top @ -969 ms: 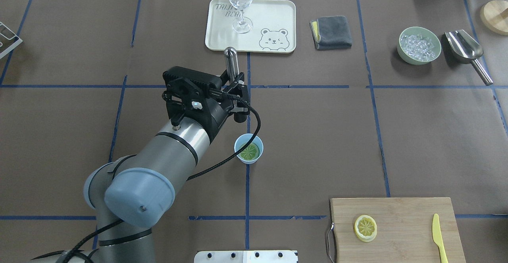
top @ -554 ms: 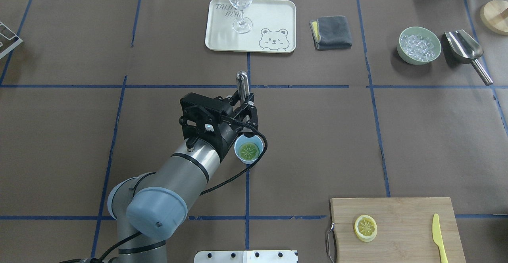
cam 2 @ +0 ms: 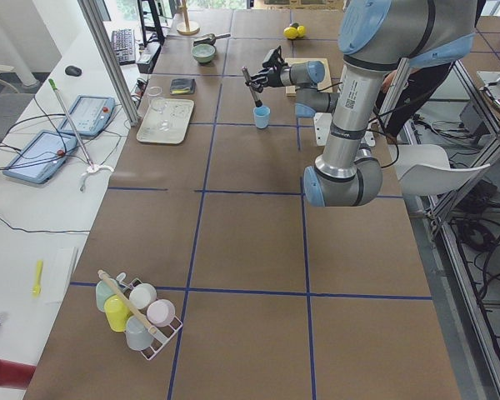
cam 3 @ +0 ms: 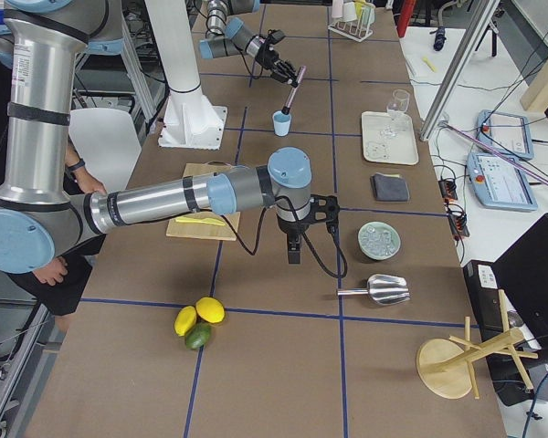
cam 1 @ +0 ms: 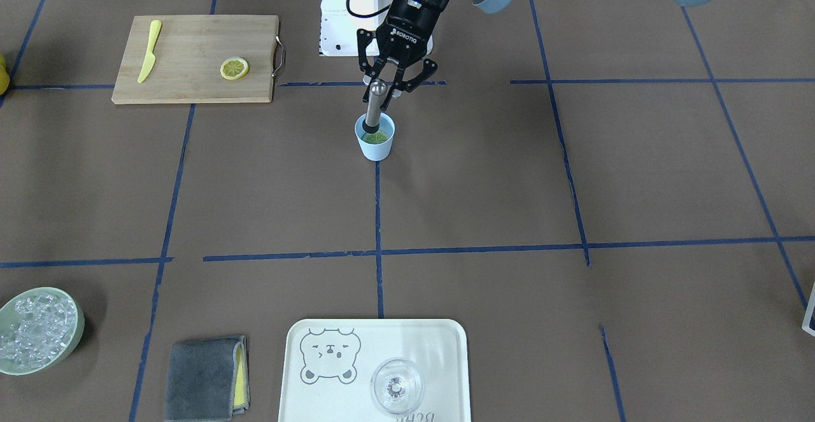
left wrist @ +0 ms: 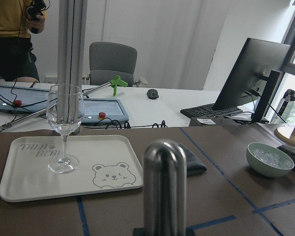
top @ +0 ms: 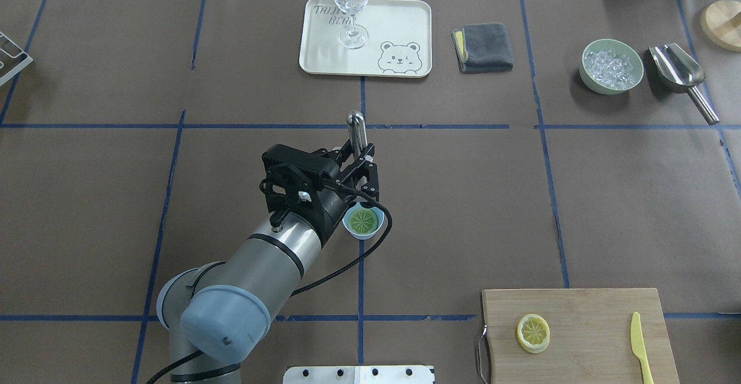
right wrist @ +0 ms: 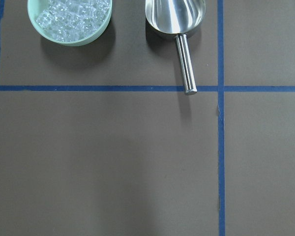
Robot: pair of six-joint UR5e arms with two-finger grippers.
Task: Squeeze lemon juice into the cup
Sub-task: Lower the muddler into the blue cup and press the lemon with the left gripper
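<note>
The light blue cup [top: 377,229] stands at the table's middle with a lemon slice [top: 363,220] flat inside it. In the front view the cup [cam 1: 374,149] holds the slice [cam 1: 374,137]. My left gripper [cam 1: 381,90] is shut on a steel muddler [cam 1: 372,107] just above the cup, and the muddler's lower end is at the cup's mouth, above the slice. From overhead the gripper [top: 359,163] covers the cup's far rim. A second lemon slice [top: 533,332] lies on the cutting board. My right gripper [cam 3: 294,254] hangs over bare table near the ice bowl; it is open.
A cream tray [top: 399,25] with a wine glass [top: 351,7] stands at the far middle, with a grey cloth [top: 483,47] beside it. A green bowl of ice [top: 612,65] and a steel scoop [top: 680,74] are far right. The cutting board [top: 579,314] holds a yellow knife [top: 639,346].
My left gripper has carried the muddler a short way back to over the cup and lowered it. The cup and slice have not moved.
</note>
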